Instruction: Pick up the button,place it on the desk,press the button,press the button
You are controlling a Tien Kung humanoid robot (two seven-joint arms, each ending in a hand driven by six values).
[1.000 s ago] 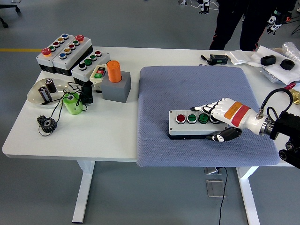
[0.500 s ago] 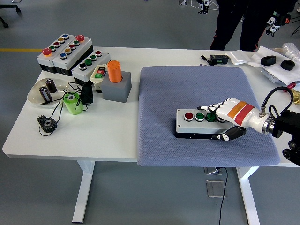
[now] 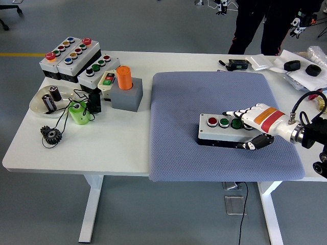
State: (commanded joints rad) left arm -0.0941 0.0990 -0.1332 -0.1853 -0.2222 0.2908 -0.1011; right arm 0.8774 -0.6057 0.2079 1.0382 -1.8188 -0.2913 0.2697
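— Where is the button box (image 3: pixel 223 129) right now?

— It lies flat on the grey mat (image 3: pixel 173 107), toward the mat's right half, nearer the front edge than the back. Its lid shows a row of round buttons: a red one at the left end, then green ones.

— And the robot hand?

— The right robot hand (image 3: pixel 251 127) comes in from the right and is clamped on the box's right end. The white fingers (image 3: pixel 236 112) lie over the top by the rightmost buttons, and the black thumb (image 3: pixel 255 143) presses against the front side. The box's right end is hidden under the hand, so I can't tell whether a finger is pushing a button.

— The left one?

— Not visible.

— What else sits on the worktop (image 3: pixel 127 148)?

— Mostly things left of the mat: an orange cylinder (image 3: pixel 124 77) standing in a grey block (image 3: pixel 127 97) just beside the mat's edge, three more button boxes (image 3: pixel 76 57) behind it, a clear dish (image 3: pixel 43 102) with small parts, a green cylinder (image 3: pixel 78 113) and a dark gear (image 3: pixel 51 135) with black wire.

— Anyone nearby?

— A person (image 3: pixel 260 25) in dark clothes stands beyond the mat's far right corner, hands out of view.
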